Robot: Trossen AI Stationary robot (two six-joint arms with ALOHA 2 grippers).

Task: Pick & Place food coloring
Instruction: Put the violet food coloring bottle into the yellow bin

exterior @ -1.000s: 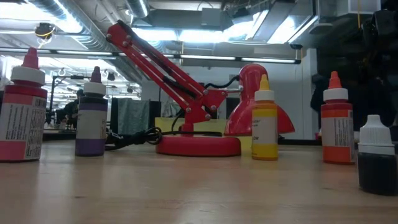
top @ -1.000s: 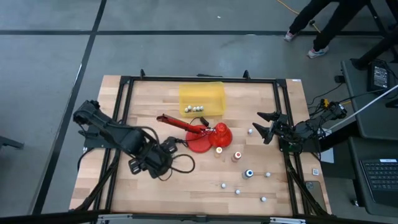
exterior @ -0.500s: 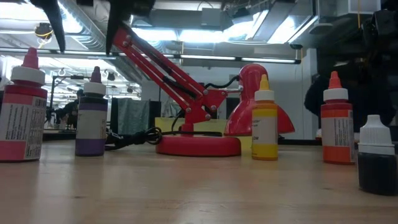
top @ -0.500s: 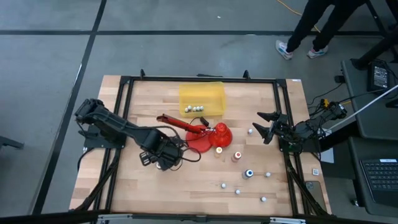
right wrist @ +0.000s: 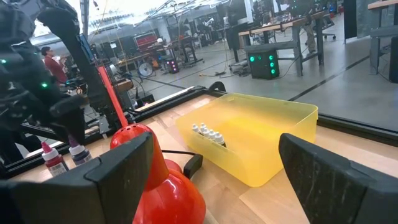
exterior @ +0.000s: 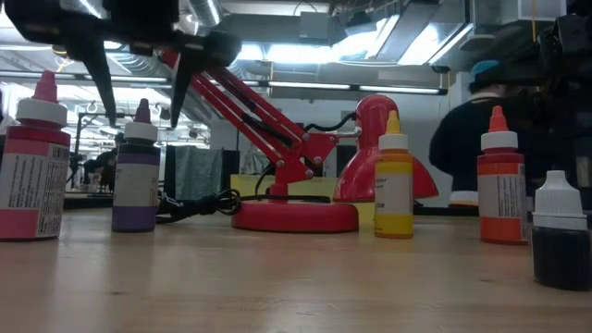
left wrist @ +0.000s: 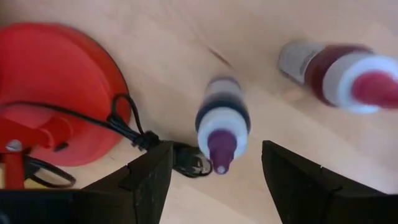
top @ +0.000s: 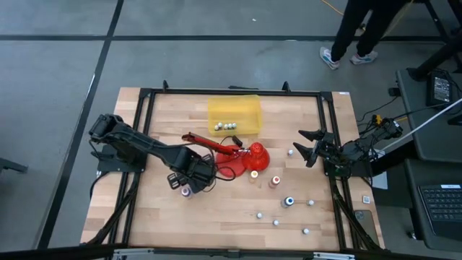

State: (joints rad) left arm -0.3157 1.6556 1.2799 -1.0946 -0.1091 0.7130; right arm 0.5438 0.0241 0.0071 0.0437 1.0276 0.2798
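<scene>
The purple bottle (exterior: 137,176) stands upright on the table next to the dark red bottle (exterior: 32,166); both show in the left wrist view, purple (left wrist: 222,121) and dark red (left wrist: 342,68). My left gripper (exterior: 139,97) is open, pointing down, one finger on either side above the purple bottle's tip and touching nothing. It also shows in the high view (top: 188,182). The yellow (top: 254,174), orange-red (top: 275,180) and blue (top: 289,201) bottles stand right of the lamp. My right gripper (top: 309,145) waits open at the table's right edge.
A red desk lamp (top: 238,155) with a black cord (left wrist: 134,134) stands close to the right of the left gripper. A yellow bin (top: 234,115) holding several small pale-tipped things sits at the far middle. Small white pieces (top: 276,222) lie near the front right. A person (exterior: 481,139) moves behind the table.
My left gripper has gone toward the table's right edge and down. Its open fingers have come into the low view from above and now stand over the purple bottle. The bottles have not moved.
</scene>
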